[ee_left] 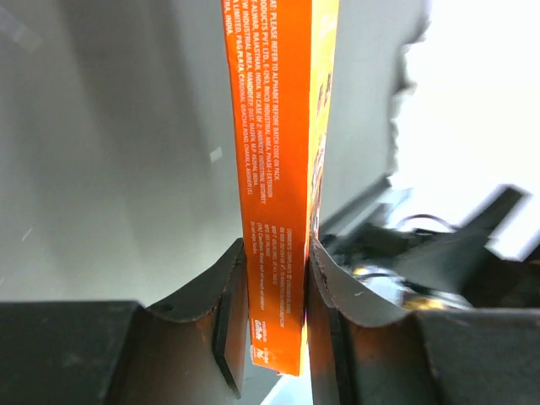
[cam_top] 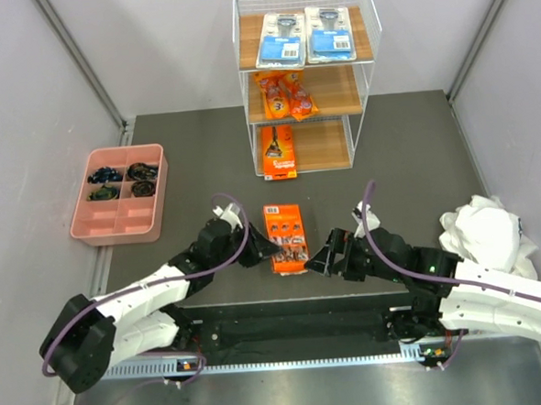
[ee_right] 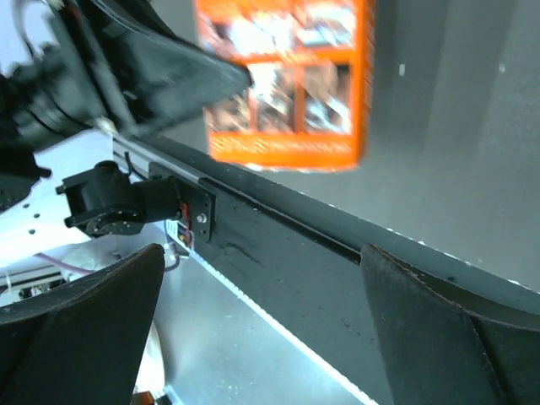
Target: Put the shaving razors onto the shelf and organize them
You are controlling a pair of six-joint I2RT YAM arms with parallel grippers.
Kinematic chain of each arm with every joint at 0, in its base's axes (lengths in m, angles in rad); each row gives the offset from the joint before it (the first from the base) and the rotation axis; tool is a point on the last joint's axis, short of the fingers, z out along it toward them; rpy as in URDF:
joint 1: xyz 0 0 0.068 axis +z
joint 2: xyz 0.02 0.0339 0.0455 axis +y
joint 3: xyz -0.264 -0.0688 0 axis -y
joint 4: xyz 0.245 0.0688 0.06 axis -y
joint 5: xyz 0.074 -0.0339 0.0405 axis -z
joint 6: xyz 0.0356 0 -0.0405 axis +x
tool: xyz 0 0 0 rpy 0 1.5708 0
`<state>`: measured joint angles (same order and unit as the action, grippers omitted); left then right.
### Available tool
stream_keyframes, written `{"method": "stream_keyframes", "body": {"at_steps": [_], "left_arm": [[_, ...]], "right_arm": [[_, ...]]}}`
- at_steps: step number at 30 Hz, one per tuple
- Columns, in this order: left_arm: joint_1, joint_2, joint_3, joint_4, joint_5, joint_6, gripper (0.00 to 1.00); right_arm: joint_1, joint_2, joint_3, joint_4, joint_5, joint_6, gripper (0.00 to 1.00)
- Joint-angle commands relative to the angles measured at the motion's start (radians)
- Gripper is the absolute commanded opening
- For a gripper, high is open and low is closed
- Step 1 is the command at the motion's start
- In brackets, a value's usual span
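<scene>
Dark worktop (cam_top: 415, 157), shelf (cam_top: 348, 86) at far end holds 5 packs. Left gripper (cam_top: 260, 249) pinches the card (cam_top: 284, 237) by its edge, face up, mid-worktop. Right gripper (cam_top: 318, 259) gapes empty just beside. Hold pinch firm, lift level, aim for bottom board

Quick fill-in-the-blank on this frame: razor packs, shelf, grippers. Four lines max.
The left gripper holds the orange card while the right gripper stands ___.
The blue blister cards lie on the ___ board of the shelf.
The orange pouches lie on its ___ board.
The long orange-black box lies on its ___ board.
Missing: open; top; middle; bottom.
</scene>
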<state>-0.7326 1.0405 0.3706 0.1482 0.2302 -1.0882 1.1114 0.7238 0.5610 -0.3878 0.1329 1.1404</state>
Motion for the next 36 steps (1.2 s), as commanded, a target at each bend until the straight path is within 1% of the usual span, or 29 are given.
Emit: {"method": "stream_keyframes", "body": {"at_steps": [1, 3, 4, 5, 7, 8, 9, 11, 12, 15, 19, 21, 22, 27, 28, 31, 36], "left_arm": [[0.111, 0.058, -0.001, 0.386, 0.245, -0.045, 0.00], [0.154, 0.102, -0.006, 0.497, 0.325, -0.088, 0.00], [0.163, 0.151, -0.007, 0.549, 0.401, -0.104, 0.00], [0.168, 0.176, -0.007, 0.665, 0.432, -0.140, 0.00], [0.171, 0.249, -0.010, 0.770, 0.493, -0.177, 0.00], [0.171, 0.274, -0.009, 0.851, 0.517, -0.209, 0.00], [0.173, 0.297, -0.003, 0.882, 0.543, -0.222, 0.00], [0.173, 0.358, -0.001, 0.938, 0.580, -0.263, 0.00], [0.173, 0.374, -0.007, 1.030, 0.583, -0.280, 0.00], [0.173, 0.420, -0.032, 1.155, 0.578, -0.341, 0.00], [0.173, 0.451, -0.051, 1.217, 0.572, -0.371, 0.00], [0.173, 0.452, -0.059, 1.228, 0.563, -0.374, 0.00], [0.173, 0.452, -0.064, 1.232, 0.563, -0.377, 0.00], [0.173, 0.455, -0.076, 1.257, 0.557, -0.387, 0.00], [0.173, 0.458, -0.081, 1.263, 0.555, -0.392, 0.00], [0.171, 0.470, -0.091, 1.289, 0.551, -0.403, 0.00], [0.168, 0.500, -0.101, 1.349, 0.544, -0.427, 0.00]], "right_arm": [[-0.025, -0.043, -0.045, 0.049, 0.005, 0.035, 0.99], [-0.027, -0.044, -0.061, 0.070, 0.001, 0.035, 0.98], [-0.027, -0.044, -0.065, 0.101, -0.006, 0.033, 0.98], [-0.028, -0.038, -0.070, 0.115, -0.009, 0.032, 0.97], [-0.028, -0.037, -0.079, 0.144, -0.012, 0.024, 0.97], [-0.028, -0.034, -0.082, 0.173, -0.010, 0.021, 0.96], [-0.027, -0.037, -0.087, 0.188, -0.010, 0.018, 0.96], [-0.028, -0.044, -0.092, 0.236, -0.006, 0.005, 0.95], [-0.030, -0.055, -0.098, 0.242, -0.001, 0.002, 0.95], [-0.033, -0.079, -0.105, 0.230, 0.030, 0.009, 0.93], [-0.041, -0.135, -0.147, 0.237, 0.071, 0.053, 0.89], [-0.044, -0.162, -0.185, 0.248, 0.088, 0.074, 0.84], [-0.044, -0.191, -0.197, 0.253, 0.103, 0.094, 0.80], [-0.042, -0.259, -0.266, 0.271, 0.143, 0.139, 0.72], [-0.044, -0.265, -0.271, 0.277, 0.154, 0.145, 0.69], [-0.044, -0.273, -0.279, 0.296, 0.165, 0.147, 0.67], [-0.044, -0.242, -0.276, 0.334, 0.157, 0.147, 0.63]]}}
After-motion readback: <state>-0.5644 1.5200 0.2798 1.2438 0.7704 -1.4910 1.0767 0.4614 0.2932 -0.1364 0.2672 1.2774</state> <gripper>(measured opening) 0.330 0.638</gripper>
